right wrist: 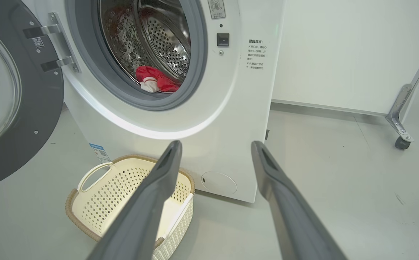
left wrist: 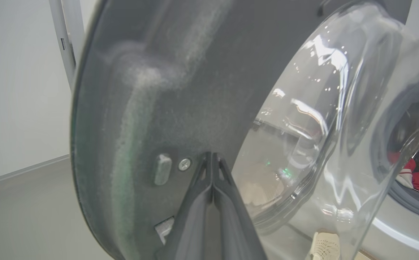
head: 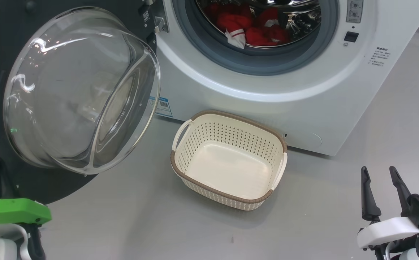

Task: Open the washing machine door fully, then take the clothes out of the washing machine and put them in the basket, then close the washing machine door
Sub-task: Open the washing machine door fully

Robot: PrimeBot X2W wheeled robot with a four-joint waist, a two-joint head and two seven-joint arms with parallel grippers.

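A: Grey floor (head: 130, 224), white wall (right wrist: 339, 47) behind. The washing machine (head: 238, 90) is seen front-on, and the washing machine door (head: 79, 90) is swung out to the robot's left.
B: Left tool (left wrist: 211, 160)?
A: Pressed together, nothing pinched. The tips are set at the door's dark inner face, beside a screw (left wrist: 184, 164); contact cannot be confirmed. It is likely being used as a pusher, so the door is driven clear of the opening.
B: Right tool (head: 378, 170)?
A: Spread, empty, held low over the floor, well apart from the load.
B: Load?
A: The clothes (head: 253, 27) are heaped inside the drum (right wrist: 166, 43); none have been taken out. The basket (head: 231, 117) is parked just below the opening, empty, presumably so the carry is short.
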